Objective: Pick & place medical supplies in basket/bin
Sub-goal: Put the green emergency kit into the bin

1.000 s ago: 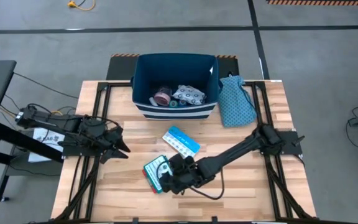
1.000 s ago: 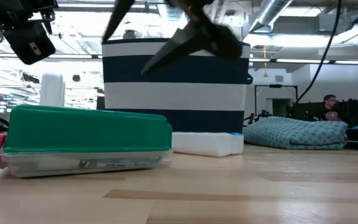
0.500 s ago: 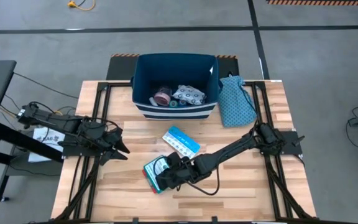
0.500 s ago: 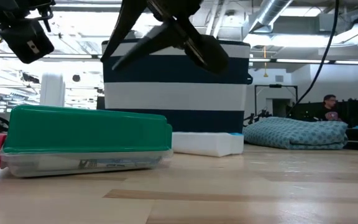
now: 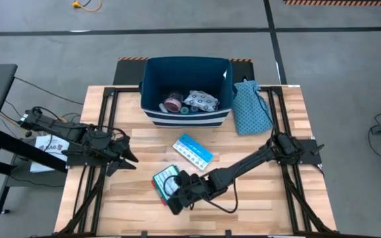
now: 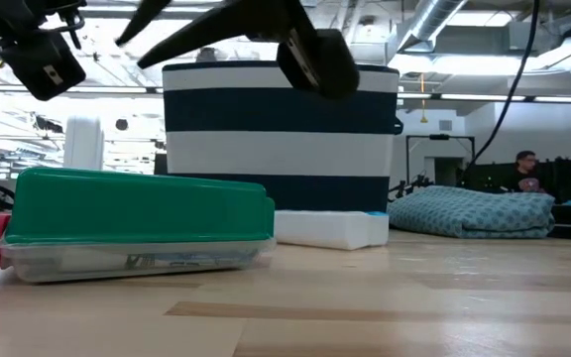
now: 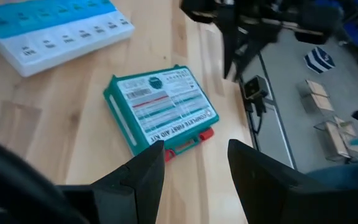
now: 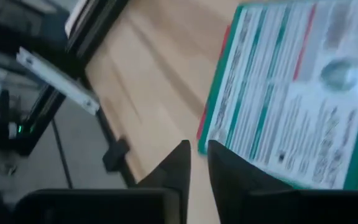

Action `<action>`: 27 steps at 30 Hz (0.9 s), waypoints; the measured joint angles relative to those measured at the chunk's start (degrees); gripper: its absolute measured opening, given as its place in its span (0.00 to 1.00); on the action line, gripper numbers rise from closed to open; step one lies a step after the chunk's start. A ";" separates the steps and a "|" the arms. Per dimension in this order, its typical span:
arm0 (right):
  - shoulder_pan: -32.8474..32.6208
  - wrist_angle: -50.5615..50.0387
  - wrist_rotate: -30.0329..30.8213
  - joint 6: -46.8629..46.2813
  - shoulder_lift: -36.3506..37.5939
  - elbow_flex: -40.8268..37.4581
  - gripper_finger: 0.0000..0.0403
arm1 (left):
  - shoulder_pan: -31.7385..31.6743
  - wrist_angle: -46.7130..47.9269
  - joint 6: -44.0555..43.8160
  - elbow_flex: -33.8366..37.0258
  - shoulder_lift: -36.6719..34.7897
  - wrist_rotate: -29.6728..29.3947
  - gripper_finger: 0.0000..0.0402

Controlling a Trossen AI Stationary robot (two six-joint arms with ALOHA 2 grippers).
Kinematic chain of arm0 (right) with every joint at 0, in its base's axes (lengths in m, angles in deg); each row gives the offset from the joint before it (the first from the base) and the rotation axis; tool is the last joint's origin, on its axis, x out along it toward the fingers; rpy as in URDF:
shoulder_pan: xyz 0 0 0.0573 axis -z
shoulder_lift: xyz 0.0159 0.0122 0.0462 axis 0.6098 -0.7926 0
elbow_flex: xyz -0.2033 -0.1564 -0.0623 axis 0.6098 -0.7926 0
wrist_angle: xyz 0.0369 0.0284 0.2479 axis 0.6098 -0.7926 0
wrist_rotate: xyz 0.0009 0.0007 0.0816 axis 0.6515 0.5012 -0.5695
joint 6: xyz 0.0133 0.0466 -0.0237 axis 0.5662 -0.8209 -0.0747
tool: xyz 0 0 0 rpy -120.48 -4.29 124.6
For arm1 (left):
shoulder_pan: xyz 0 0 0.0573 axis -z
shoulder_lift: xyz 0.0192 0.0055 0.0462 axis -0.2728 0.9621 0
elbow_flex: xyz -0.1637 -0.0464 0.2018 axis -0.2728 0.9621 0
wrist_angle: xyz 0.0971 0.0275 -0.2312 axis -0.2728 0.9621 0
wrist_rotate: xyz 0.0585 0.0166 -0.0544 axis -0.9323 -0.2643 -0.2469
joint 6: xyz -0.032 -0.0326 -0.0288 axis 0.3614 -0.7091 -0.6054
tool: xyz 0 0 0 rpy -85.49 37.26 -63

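The teal flat box (image 5: 164, 178) lies flat on the table near the front edge, also seen in the low view (image 6: 137, 218). My right gripper (image 5: 175, 205) hovers over the box's near end with its fingers shut and holds nothing; it stays clear above the box (image 6: 132, 40). The light-blue/white packet (image 5: 192, 149) lies behind the box. The navy bin (image 5: 185, 118) at the far middle holds a pink roll (image 5: 173, 102), a white pouch (image 5: 200, 99) and a small green roll (image 5: 185, 110). At the left, my left gripper (image 7: 194, 162) waits open.
A teal dotted cloth (image 5: 251, 107) lies to the right of the bin. Bare wood lies to the right of the box and the packet. A person (image 6: 525, 164) sits far behind the table in the room.
My right gripper has shut its fingers on nothing above the box. It has gone a little toward the table's near edge, and its fingers have turned a little but still slant down. The box has not moved.
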 joint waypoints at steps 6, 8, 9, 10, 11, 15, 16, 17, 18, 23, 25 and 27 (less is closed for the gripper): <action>-1.91 -0.81 -1.22 0.03 -0.16 0.00 0.21 | 0.40 2.71 -0.01 0.00 0.00 -5.15 0.42; -2.34 -1.38 -1.23 -0.45 -0.16 -0.02 0.24 | 0.41 3.34 -0.01 0.00 0.00 -6.19 0.43; -2.52 -1.37 -1.23 -0.82 -0.16 -0.02 0.26 | 0.41 3.43 -0.02 0.00 0.01 -6.42 0.44; -2.67 -1.35 -1.16 -1.83 -0.16 -0.02 0.28 | 0.41 3.40 -0.02 0.00 0.00 -6.46 0.45; -2.80 -1.33 -1.14 -3.24 -0.16 -0.02 0.30 | 0.41 3.40 -0.02 0.00 0.00 -6.49 0.46; -2.89 -2.05 -1.10 -10.37 -0.16 -0.02 0.39 | 0.41 3.38 -0.38 0.00 0.00 -7.75 0.52; -2.89 -2.37 -1.10 -11.68 -0.16 -0.02 0.42 | 0.41 3.38 -0.46 0.00 0.00 -8.04 0.53; -2.89 -2.75 -1.07 -12.67 -0.18 -0.02 0.45 | 0.41 3.36 -0.52 0.00 0.01 -8.29 0.54; -2.89 -2.98 -1.10 -13.23 -0.18 -0.02 0.48 | 0.41 3.35 -0.55 0.00 0.13 -8.36 0.56; -2.87 -3.80 -1.04 -11.15 -0.18 -0.02 0.59 | 0.41 3.33 0.25 -0.02 2.07 -8.35 0.59; -2.87 -3.75 -1.01 -10.75 -0.18 -0.02 0.61 | 0.41 3.35 1.09 -0.02 3.40 -7.76 0.59; -2.89 -3.73 -1.01 -10.60 -0.18 -0.02 0.61 | 0.41 3.33 1.22 -0.02 4.97 -6.77 0.59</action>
